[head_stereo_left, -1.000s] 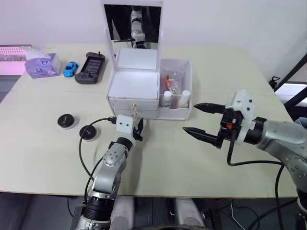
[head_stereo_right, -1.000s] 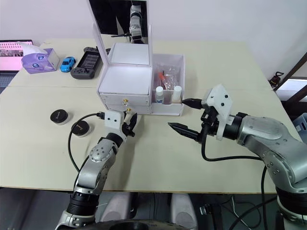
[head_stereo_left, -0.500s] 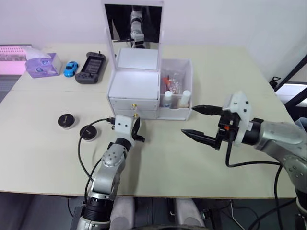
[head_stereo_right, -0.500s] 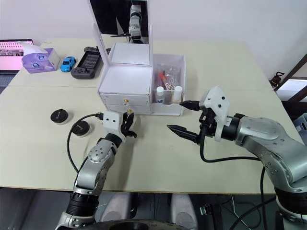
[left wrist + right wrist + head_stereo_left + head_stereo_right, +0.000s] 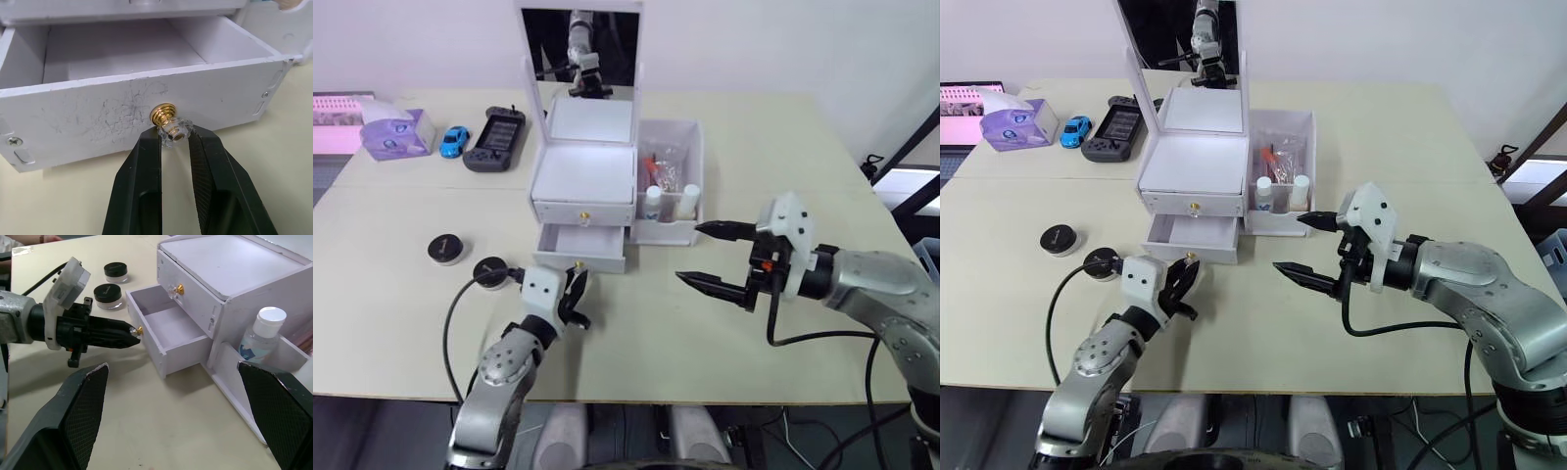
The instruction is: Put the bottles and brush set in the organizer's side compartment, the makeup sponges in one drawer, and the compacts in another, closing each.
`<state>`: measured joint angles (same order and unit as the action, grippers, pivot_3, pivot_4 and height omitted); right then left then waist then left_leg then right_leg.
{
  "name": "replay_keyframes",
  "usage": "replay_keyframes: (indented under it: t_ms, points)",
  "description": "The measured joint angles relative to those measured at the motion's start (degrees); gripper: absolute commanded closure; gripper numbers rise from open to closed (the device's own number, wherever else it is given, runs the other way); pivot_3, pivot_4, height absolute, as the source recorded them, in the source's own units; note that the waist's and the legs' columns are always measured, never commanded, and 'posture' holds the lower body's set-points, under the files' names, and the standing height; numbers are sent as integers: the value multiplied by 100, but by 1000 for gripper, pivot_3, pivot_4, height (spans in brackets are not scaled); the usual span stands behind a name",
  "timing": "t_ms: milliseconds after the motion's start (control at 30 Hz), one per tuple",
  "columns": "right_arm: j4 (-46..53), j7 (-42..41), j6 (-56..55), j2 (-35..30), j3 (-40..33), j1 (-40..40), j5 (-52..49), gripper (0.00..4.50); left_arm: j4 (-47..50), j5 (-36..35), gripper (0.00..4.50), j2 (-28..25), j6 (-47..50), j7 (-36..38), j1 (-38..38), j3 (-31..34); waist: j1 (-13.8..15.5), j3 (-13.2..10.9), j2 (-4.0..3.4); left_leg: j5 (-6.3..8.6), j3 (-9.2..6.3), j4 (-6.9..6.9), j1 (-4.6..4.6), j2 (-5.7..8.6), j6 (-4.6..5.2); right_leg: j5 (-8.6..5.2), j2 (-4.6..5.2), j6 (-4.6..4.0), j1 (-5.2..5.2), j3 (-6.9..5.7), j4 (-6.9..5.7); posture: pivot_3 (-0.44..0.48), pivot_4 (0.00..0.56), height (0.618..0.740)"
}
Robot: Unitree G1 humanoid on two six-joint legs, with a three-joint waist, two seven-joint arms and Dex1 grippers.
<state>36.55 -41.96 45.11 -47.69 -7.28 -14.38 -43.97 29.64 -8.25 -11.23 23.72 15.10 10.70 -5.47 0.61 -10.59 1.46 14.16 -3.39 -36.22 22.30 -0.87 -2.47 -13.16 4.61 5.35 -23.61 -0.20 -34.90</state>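
The white organizer [image 5: 585, 181] stands mid-table with its mirror upright. Its lower drawer [image 5: 580, 251] is pulled out and looks empty inside [image 5: 166, 328]. My left gripper [image 5: 174, 135] is shut on that drawer's gold knob [image 5: 165, 113]. Both bottles [image 5: 653, 203] [image 5: 689, 201] stand in the side compartment [image 5: 674, 233], with the brush set [image 5: 664, 166] behind them. Two black compacts [image 5: 447, 247] [image 5: 490, 270] lie on the table left of the drawer. My right gripper [image 5: 688, 253] hovers open, right of the organizer and in front of the side compartment, holding nothing. The makeup sponges are out of view.
The upper drawer [image 5: 584, 211] is shut. A lilac tissue box [image 5: 391, 130], a blue toy car [image 5: 455, 140] and a black game controller [image 5: 496, 139] sit at the back left. The table edge runs close in front of my left arm.
My left gripper has pulled back toward me with the knob in it, and the lower drawer has slid open. The right gripper has drifted slightly left.
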Motion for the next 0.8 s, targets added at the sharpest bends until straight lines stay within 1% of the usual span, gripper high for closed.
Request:
replay_keyframes:
  t_ms: [167, 300, 733, 800]
  points:
    - [-31, -1, 0, 24, 2, -3, -3, 0, 484, -294, 4213, -244, 377, 167, 371, 90, -1, 0, 0, 0, 1, 0, 2, 0, 0, 0, 1, 0, -2, 0, 2, 0, 150, 740]
    - [-31, 0, 0, 48, 3, -2, -4, 0, 630, -503, 4213, -403, 476, 348, 556, 214, 2, 0, -1, 1, 2, -1, 2, 0, -1, -1, 2, 0, -3, 0, 5, 0, 150, 740]
    - [-44, -7, 1, 113, 55, -35, -2, 0, 524, -850, 4214, -504, 405, 708, 646, 169, 12, 1, -3, 3, 3, 10, 14, 1, 3, 6, 1, -11, 7, 0, 51, 0, 150, 740]
    - [-80, -17, 1, 113, 73, -64, -1, 0, 522, -851, 3194, -510, 326, 714, 702, 176, 11, 1, -3, 4, 4, 10, 16, 1, 5, 7, 1, -13, 9, 0, 56, 0, 150, 740]
